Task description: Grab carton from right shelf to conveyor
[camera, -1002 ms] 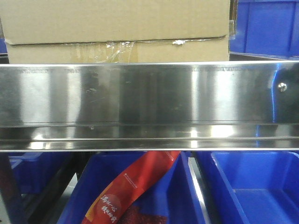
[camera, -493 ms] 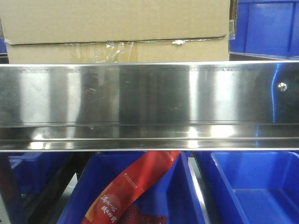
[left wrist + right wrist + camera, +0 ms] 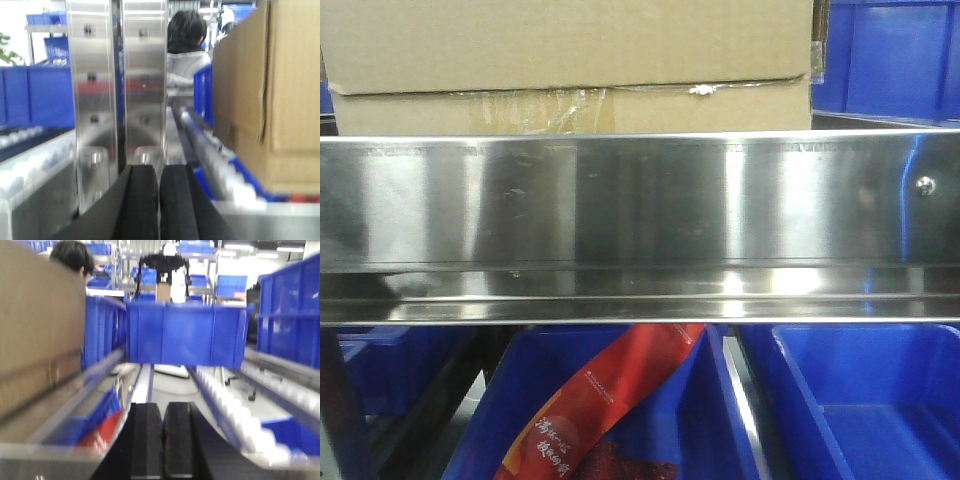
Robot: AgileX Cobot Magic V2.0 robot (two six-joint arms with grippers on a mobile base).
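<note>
The left gripper (image 3: 159,175), two black rubber pads at the bottom centre of the left wrist view, has its jaws pressed together with only a hairline slit between them and nothing held. The right gripper (image 3: 162,412), at the bottom centre of its own view, is closed on nothing in the same way. Both wrist views are blurred. The large plain brown corrugated cardboard carton (image 3: 570,45) sits on the shiny stainless-steel right shelf (image 3: 640,210) in the upper left of the front view, its top cut off by the frame edge and its base hidden behind the wide reflective rail. Crinkled clear tape (image 3: 550,105) runs along its lower seam. A single rivet (image 3: 924,184) shows at the rail's right end. Below the rail, a glossy red plastic packet (image 3: 610,400) lies in a blue plastic bin (image 3: 690,430), its lower end cut off; its white Chinese characters are too small to read. A dark-haired person (image 3: 186,30) stands partly hidden in the upper middle of the left wrist view.
</note>
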